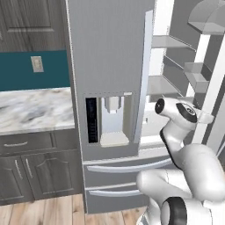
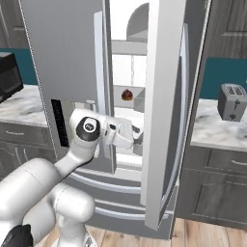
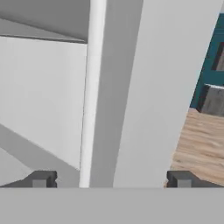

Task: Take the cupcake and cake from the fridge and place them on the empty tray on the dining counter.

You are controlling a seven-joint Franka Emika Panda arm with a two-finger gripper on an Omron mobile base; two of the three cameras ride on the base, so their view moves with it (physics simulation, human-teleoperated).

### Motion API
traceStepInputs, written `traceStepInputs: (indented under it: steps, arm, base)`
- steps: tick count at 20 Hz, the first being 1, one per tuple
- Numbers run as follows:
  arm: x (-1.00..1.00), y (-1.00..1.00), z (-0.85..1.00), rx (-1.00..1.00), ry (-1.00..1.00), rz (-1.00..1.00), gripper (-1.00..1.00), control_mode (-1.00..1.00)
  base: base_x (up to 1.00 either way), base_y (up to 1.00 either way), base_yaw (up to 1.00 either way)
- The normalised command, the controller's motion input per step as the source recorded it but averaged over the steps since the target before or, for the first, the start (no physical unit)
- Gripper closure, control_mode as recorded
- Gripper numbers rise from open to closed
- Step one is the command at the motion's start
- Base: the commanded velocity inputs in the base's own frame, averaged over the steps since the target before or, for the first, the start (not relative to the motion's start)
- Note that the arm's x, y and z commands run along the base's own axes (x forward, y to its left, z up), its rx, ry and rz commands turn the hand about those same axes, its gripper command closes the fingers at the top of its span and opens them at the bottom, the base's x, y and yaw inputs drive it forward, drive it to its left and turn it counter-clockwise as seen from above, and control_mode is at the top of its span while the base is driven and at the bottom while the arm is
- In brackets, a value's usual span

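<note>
Grey stainless steel fronts the tall French-door fridge (image 1: pixel 110 66), whose left door with the water dispenser (image 1: pixel 115 118) is shut while the right door (image 2: pixel 166 111) stands swung out, baring the white interior and its pale shelves (image 1: pixel 169 42). The small round dark brown cake (image 2: pixel 127 95) with reddish bits on top sits on a middle shelf, deep toward the back wall. From the right base view the tool (image 2: pixel 137 135) lies below and in front of that cake, at the mouth of the open compartment, and the coming move looks to be to the right, pushing the door wider open; being round, the cake offers no long axis to line up with. The tool's two dark fingertips (image 3: pixel 41 178) stand wide apart with nothing between them, and the hand view looks past them along the grey edge of the open door and its white inner rim, with wood floor (image 3: pixel 199 144) beyond. The pink-frosted cupcake cannot be made out on any shelf. A marble-topped wall worktop (image 1: pixel 35 107) runs left of the fridge, and a grey toaster (image 2: pixel 232 102) stands on the worktop to its right.
</note>
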Motion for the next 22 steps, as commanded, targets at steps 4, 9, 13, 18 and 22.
traceStepInputs:
  steps: [4, 9, 13, 18, 22]
  arm:
    - [0.08, -0.74, 0.0, -0.05, -0.05, -0.24, -1.0, -1.0]
    - [0.14, -0.84, 0.0, -0.04, -0.02, -0.24, -1.0, -1.0]
    - [0.23, -0.95, 0.0, -0.02, -0.02, -0.21, -1.0, -1.0]
    - [-0.33, -0.55, 0.08, 0.0, -0.09, -0.09, -1.0, -1.0]
    - [-1.0, 0.78, 0.44, 0.0, -0.18, 0.02, -1.0, -1.0]
  base:
    - [0.0, 0.0, 0.0]
    - [0.0, 0.0, 0.0]
    - [0.0, 0.0, 0.0]
    - [0.0, 0.0, 0.0]
    - [0.0, 0.0, 0.0]
